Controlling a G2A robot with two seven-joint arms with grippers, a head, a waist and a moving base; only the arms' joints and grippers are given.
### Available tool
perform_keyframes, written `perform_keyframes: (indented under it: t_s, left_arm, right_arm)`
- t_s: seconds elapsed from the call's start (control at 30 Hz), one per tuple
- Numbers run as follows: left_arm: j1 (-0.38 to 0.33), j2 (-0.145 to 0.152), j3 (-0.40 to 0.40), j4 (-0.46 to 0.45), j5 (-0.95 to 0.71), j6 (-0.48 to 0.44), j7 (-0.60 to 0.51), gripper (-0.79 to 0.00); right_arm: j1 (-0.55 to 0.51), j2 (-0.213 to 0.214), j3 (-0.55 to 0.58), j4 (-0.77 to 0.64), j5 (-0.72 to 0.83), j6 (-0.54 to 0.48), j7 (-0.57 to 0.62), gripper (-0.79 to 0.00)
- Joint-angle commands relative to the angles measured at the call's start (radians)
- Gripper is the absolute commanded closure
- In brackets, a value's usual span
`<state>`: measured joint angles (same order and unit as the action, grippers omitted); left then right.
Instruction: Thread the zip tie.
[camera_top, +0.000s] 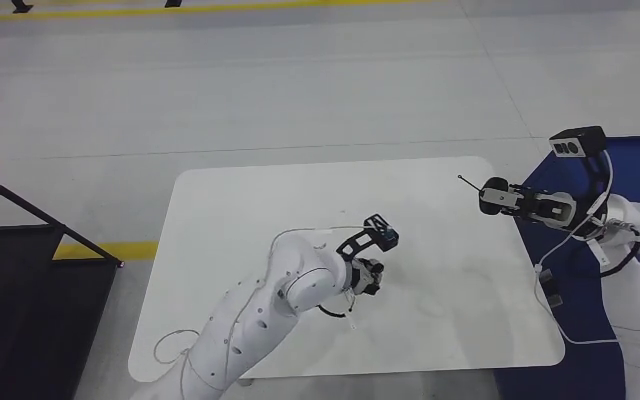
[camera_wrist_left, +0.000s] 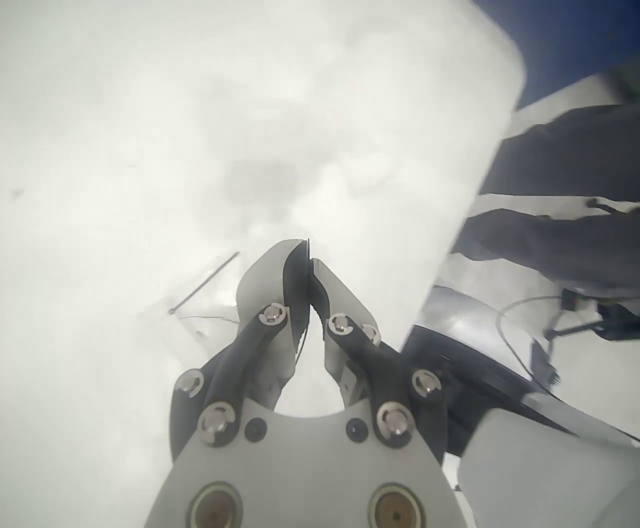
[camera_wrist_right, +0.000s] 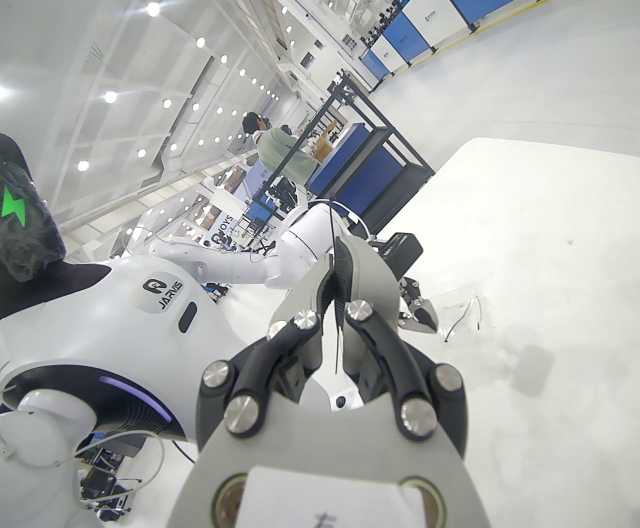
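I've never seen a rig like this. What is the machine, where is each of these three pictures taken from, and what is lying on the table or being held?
It is a two-armed robot at a white table. The wide picture looks down from a camera above its arms. The other two come from cameras on the wrists, each looking along that arm's own pincer. The right pincer is shut on a thin black zip tie. The left pincer is shut too, low over the table. Near it lie a clear wrapper and another thin black strip, probably a second tie.
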<state>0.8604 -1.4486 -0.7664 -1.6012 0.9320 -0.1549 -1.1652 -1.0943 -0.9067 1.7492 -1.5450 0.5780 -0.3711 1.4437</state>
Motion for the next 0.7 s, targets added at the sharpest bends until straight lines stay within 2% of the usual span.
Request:
perform_keyframes:
  t_s: [0.0, 0.1, 0.23, 0.43, 0.67]
  left_arm:
    - [0.001, 0.000, -0.001, 0.000, -0.026, -0.003, -0.001, 0.000]
    - [0.003, 0.001, -0.002, 0.003, -0.022, 0.000, 0.001, 0.000]
    - [0.001, 0.007, 0.031, 0.010, 0.173, 0.075, -0.084, 0.000]
    - [0.007, 0.002, 0.044, 0.006, 0.112, 0.057, -0.160, 0.000]
    - [0.001, -0.013, 0.075, 0.015, 0.089, 0.052, -0.072, 0.000]
  right_arm:
    - [0.000, 0.000, 0.000, 0.000, 0.000, 0.000, 0.000, 0.000]
    - [0.000, 0.000, 0.000, 0.000, 0.000, 0.000, 0.000, 0.000]
    - [0.000, 0.000, 0.000, 0.000, 0.000, 0.000, 0.000, 0.000]
    - [0.000, 0.000, 0.000, 0.000, 0.000, 0.000, 0.000, 0.000]
    - [0.000, 0.000, 0.000, 0.000, 0.000, 0.000, 0.000, 0.000]
